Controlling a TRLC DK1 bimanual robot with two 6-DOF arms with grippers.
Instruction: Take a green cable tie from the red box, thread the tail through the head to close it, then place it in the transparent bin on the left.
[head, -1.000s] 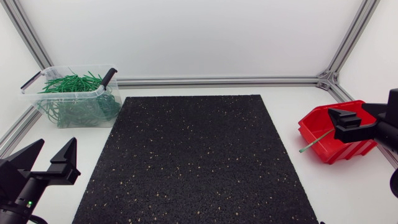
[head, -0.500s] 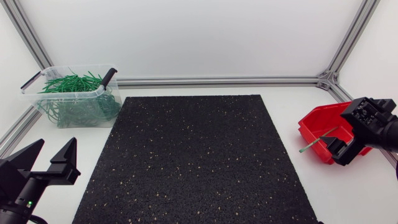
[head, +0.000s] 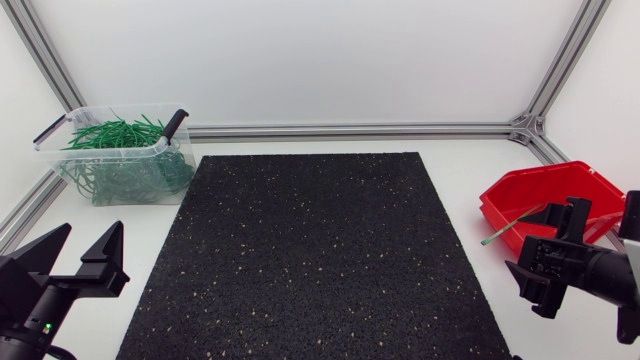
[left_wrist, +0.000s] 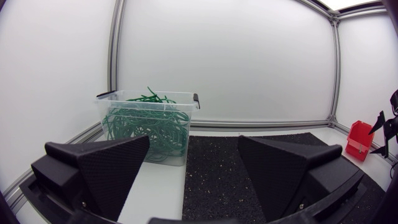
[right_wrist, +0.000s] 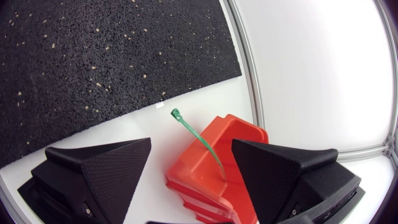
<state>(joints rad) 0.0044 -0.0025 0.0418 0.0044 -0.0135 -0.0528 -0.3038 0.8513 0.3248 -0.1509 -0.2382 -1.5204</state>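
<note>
Head camera looks down; all three views share the red box (head: 545, 195).

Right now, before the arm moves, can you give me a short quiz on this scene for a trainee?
1. True or false: the right claw is shut on the green cable tie.
2. How many ties stick out of the red box? A) none; B) one; C) three.
3. Which container holds many ties?
Key: 1 false, the claw is open; 2 B; 3 the transparent bin.
</note>
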